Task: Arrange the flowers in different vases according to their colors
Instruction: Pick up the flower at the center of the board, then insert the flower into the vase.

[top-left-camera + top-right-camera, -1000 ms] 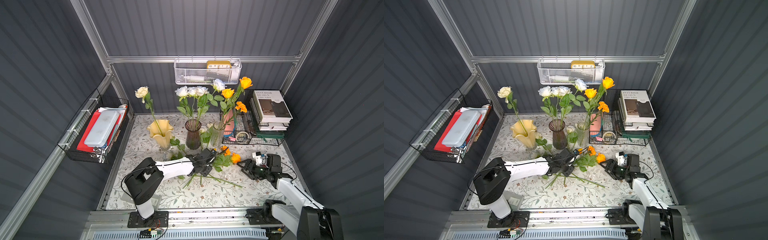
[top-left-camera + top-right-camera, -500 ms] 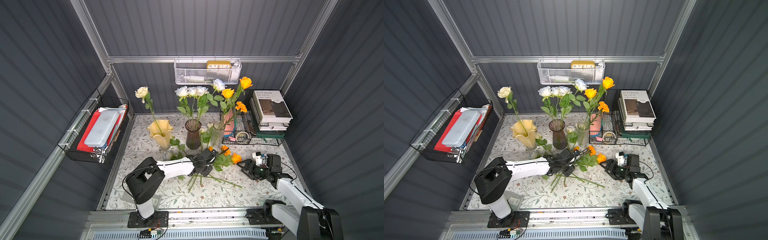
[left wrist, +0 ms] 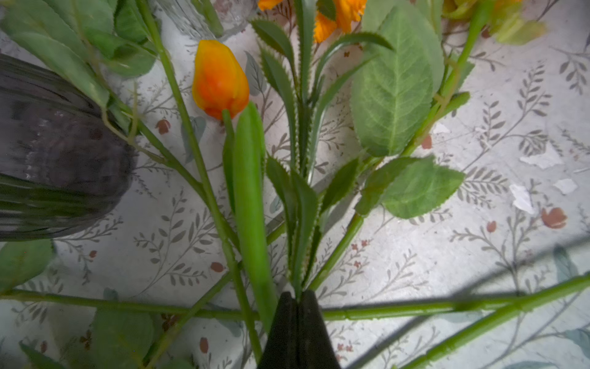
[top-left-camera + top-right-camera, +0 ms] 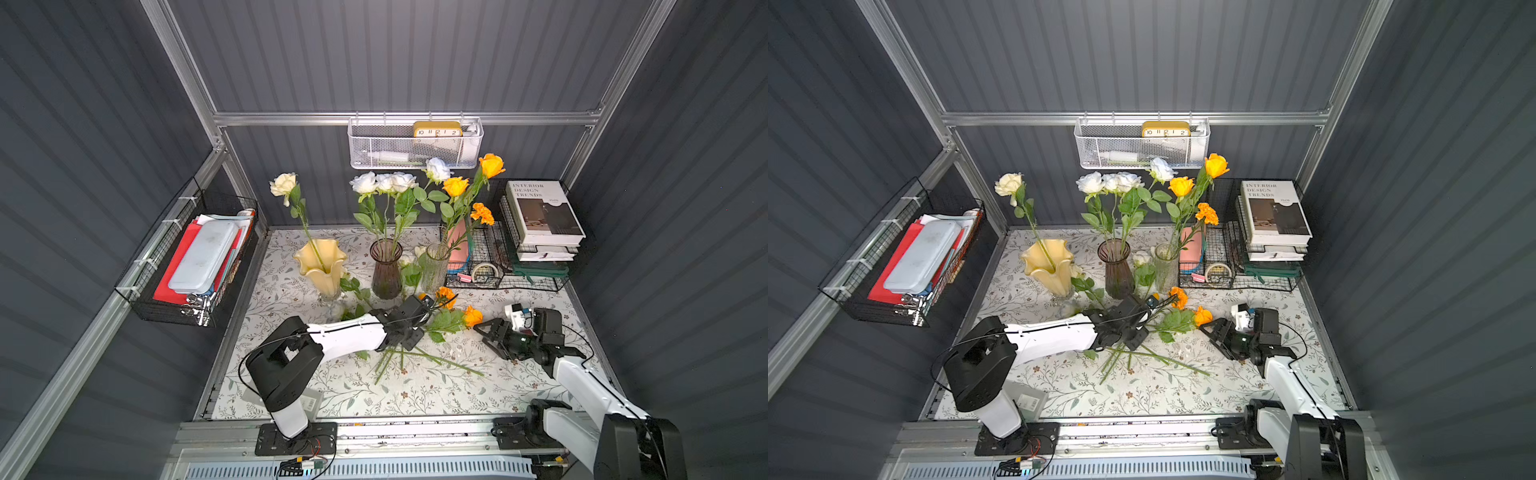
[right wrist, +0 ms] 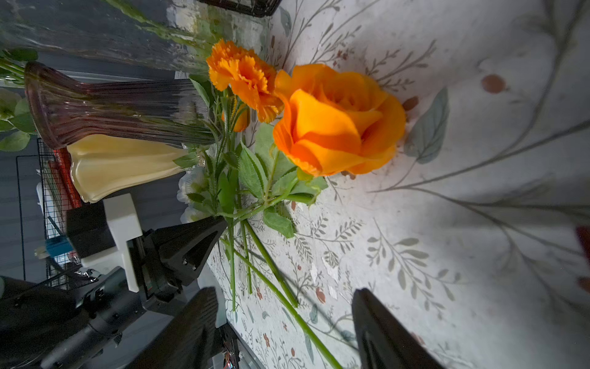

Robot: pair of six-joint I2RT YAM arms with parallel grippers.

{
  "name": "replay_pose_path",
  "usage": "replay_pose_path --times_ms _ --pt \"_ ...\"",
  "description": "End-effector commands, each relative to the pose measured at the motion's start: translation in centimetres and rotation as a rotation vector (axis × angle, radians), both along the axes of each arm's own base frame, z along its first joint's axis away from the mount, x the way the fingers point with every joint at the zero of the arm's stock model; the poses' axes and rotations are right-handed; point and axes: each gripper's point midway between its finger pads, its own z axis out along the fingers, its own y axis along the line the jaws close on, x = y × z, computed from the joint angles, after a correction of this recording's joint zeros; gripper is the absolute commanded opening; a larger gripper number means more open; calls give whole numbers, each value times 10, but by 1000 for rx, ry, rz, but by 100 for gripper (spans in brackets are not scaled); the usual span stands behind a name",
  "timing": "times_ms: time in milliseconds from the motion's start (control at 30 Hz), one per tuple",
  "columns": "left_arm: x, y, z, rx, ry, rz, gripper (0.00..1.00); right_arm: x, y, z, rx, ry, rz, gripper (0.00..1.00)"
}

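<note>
Everywhere ribbed grey walls (image 4: 415, 54) — floral tablecloth (image 4: 415, 395) strewn with flowers (image 4: 473, 316).

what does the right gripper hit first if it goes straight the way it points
Most likely the orange rose on the cloth, dead ahead of the open right gripper; a stem passes between its fingers, so depth is unclear.

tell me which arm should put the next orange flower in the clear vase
Left. The left end effector is shut on the stem of the marigold, near the clear vase. The right end effector is open and empty beside the rose.
</note>
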Motion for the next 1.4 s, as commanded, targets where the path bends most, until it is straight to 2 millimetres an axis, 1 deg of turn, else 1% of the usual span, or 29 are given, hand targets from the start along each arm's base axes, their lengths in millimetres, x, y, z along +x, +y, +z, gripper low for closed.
replay_pose_path --times_ms 0,100,200,300,333,400,500,567,600,633,667,700,767,800,833,900,967,1067,1133,1167,1300,1367 --pt "8 -8 57 -98 -110 -7 0 -3 1 -1 -1 -3 4 72" --pt "6 -12 95 -154 -150 -33 0 -3 1 -1 -2 -2 2 72" --pt "-3 -18 134 -221 -184 -81 0 -3 0 -2 -3 0 1 72" --pt "-11 -21 177 -299 -225 -127 0 -3 0 -2 -6 0 1 72" --pt "-14 -23 195 -336 -247 -153 0 -3 0 -2 -7 3 -1 72" --pt "-22 -27 241 -427 -315 -214 0 -3 0 -3 -7 5 1 72" --pt "-35 -30 325 -602 -475 -308 0 -2 0 -3 -10 6 0 72" --pt "-49 -29 371 -711 -554 -377 0 -2 0 -3 -11 6 0 72" --pt "-51 -28 392 -752 -623 -395 0 -2 0 -3 -10 6 1 72" --pt "-50 -29 411 -786 -699 -407 0 -2 0 -3 -9 7 1 72" --pt "-50 -26 443 -837 -791 -418 0 -2 0 -3 -8 6 3 72" --pt "-45 -25 456 -858 -845 -424 0 -2 0 -3 -6 6 4 72" --pt "-21 -23 479 -915 -915 -423 0 -3 1 -2 -5 6 5 72" --pt "-11 -21 487 -944 -928 -430 0 -3 1 -2 -4 5 4 72" --pt "3 -17 493 -974 -952 -426 0 -3 1 -3 -4 6 3 72" --pt "25 -13 498 -1012 -997 -425 0 -3 1 -3 -3 4 5 72" --pt "48 -17 495 -1019 -1007 -427 0 -2 1 -4 1 12 8 72" --pt "72 -25 484 -1059 -967 -452 0 -3 2 -5 7 20 14 71" --pt "83 -30 477 -1090 -939 -454 0 -3 2 -5 2 16 9 72" --pt "81 -36 471 -1109 -917 -495 0 -3 1 -5 -1 16 7 72" --pt "86 -46 457 -1184 -873 -519 0 -3 1 -5 -1 15 8 72" --pt "94 -53 445 -1205 -840 -522 0 -3 2 -5 1 17 9 72"
